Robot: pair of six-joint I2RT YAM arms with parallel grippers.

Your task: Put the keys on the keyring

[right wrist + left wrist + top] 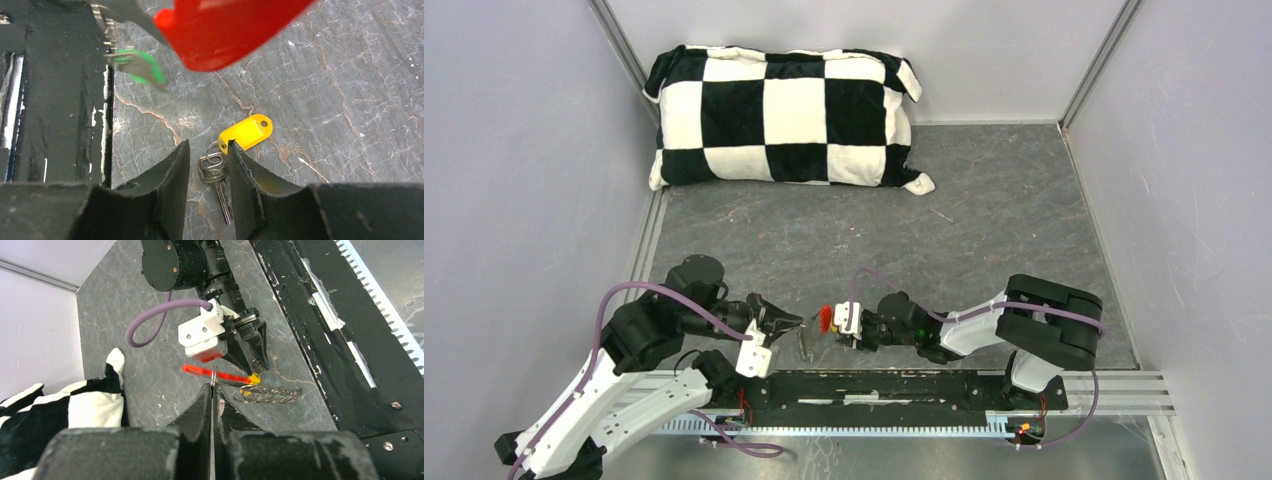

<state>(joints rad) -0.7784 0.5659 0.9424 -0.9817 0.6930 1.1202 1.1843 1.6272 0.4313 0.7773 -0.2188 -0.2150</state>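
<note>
Black base rail (874, 392) runs along the near edge. Both arms reach just past it, tips facing each other and close together.

Left gripper (212, 389): jaws clenched on a thin wire turn of the keyring (270, 395), just beside its red tag (200, 369). The coiled grey loops trail off to one side of the tips. The green key (142, 70) hangs by the tag with metal at its head. It looks already threaded, but I'm not certain.

Right gripper (208, 146): jaws released and partly spread, not gripping as far as I can judge. Step in hand, by my reading: pick up the yellow key (247, 133). To do it well:
- close on the metal part, not the plastic;
- leave its hole exposed for threading;
- lift straight off the grey tabletop (325, 125).

The key lies flat. Its metal top sits between the fingertips, closer to one finger, with a gap on the other side. The yellow head lies just beyond the tips, and the blade points back between the fingers.

Far end: chequered cushion (784, 118) against the back wall, well apart.
</note>
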